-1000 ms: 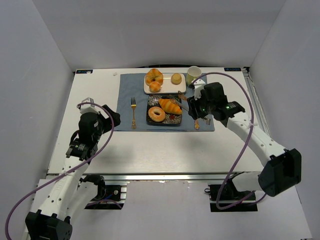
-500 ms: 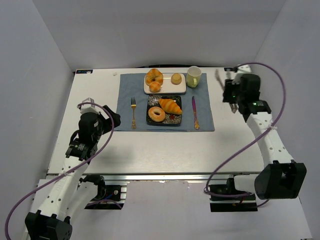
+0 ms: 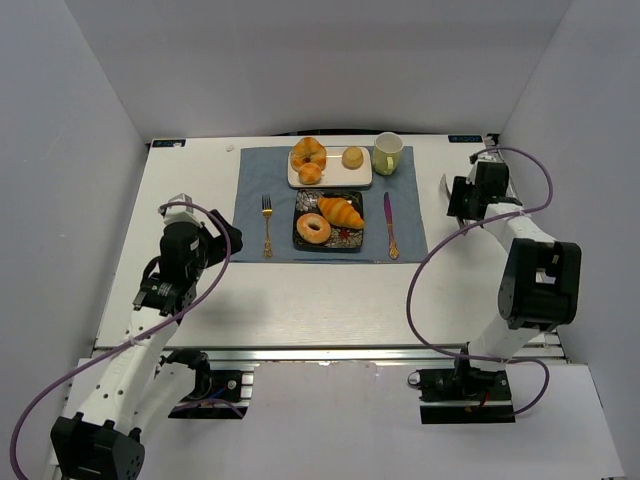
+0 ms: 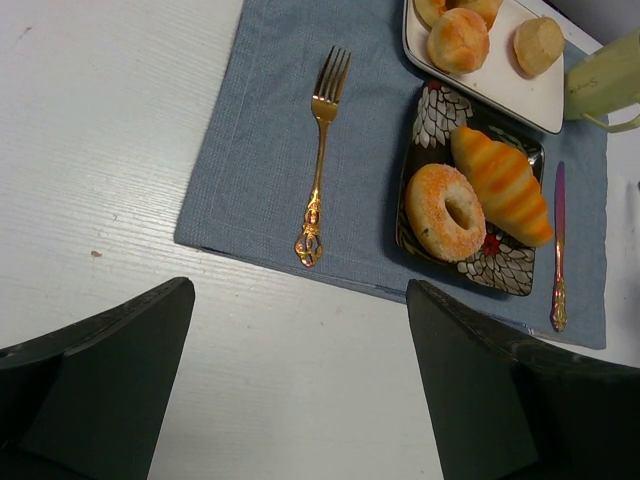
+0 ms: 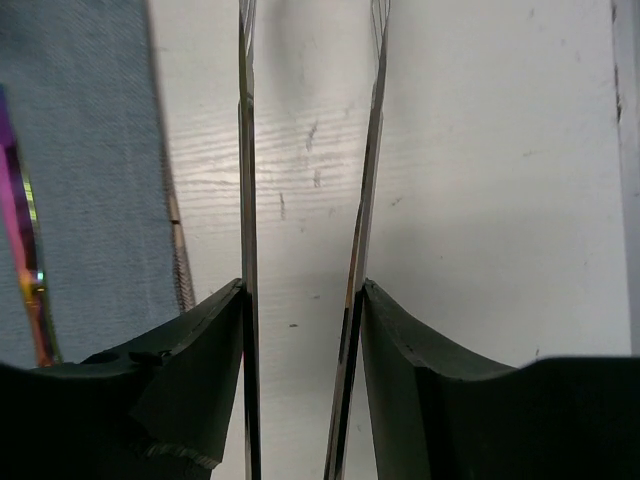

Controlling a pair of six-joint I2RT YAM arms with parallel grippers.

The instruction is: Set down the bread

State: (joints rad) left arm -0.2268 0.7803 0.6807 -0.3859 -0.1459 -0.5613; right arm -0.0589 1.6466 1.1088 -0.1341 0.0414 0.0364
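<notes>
A croissant [image 3: 341, 212] and a sugared donut [image 3: 314, 229] lie on the black patterned plate [image 3: 350, 241]; both also show in the left wrist view, croissant [image 4: 500, 183] and donut [image 4: 446, 211]. My right gripper [image 3: 455, 190] is over bare table to the right of the placemat, part open, holding metal tongs [image 5: 247, 150]. The tong arms stand apart with nothing between them. My left gripper [image 3: 226, 238] is open and empty above the table, left of the placemat; in its wrist view [image 4: 298, 300] only table shows between the fingers.
A blue placemat [image 3: 255, 190] carries a gold fork [image 3: 266, 225], a purple knife [image 3: 389, 225], a white plate [image 3: 332, 181] with three bread rolls, and a green mug [image 3: 387, 152]. The table's right edge is close to my right gripper.
My right arm has swung from over the black plate to the table's right side, still holding the tongs. The croissant stays on the black plate. The left arm has barely moved.
</notes>
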